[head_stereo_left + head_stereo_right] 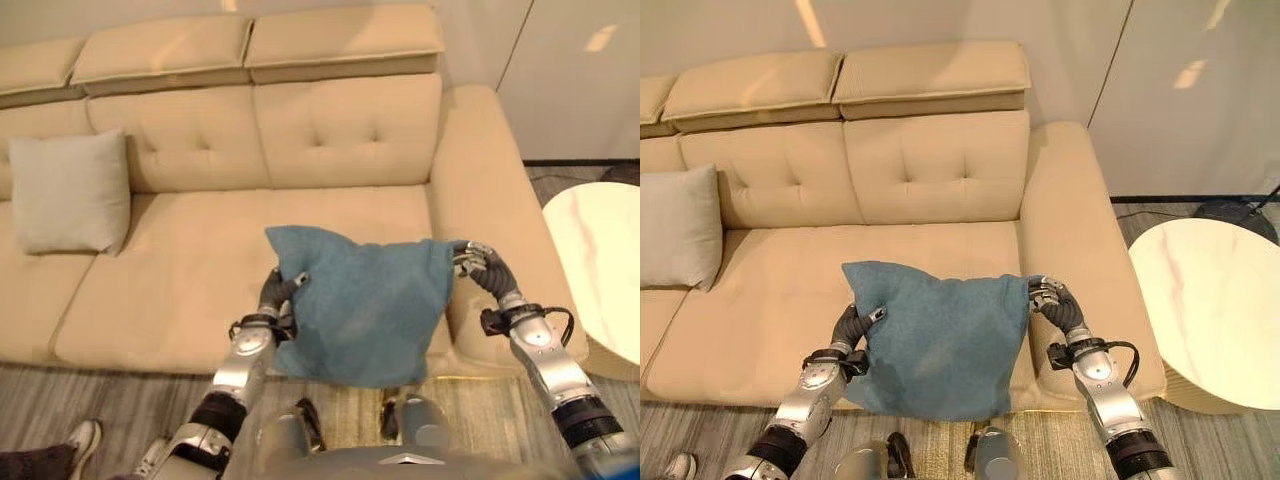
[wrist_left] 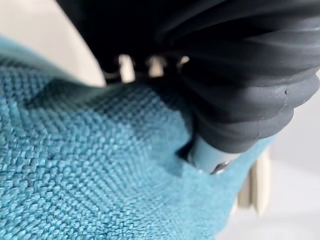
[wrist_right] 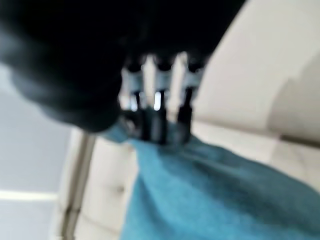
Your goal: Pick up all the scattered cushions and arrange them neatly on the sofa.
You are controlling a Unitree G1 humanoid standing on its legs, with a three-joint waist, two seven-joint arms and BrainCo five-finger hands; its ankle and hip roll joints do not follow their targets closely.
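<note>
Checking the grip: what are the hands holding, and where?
The blue cushion: left hand pinches its left edge, right hand its upper right corner.

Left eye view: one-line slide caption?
Both robot hands, left and right, grip the blue cushion over the sofa.

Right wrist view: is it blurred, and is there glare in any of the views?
Right wrist view: blurred, the fingers smeared at the blue cushion edge. Left wrist view: weave sharp up close. Left eye view: bright glare washes out the round table.
</note>
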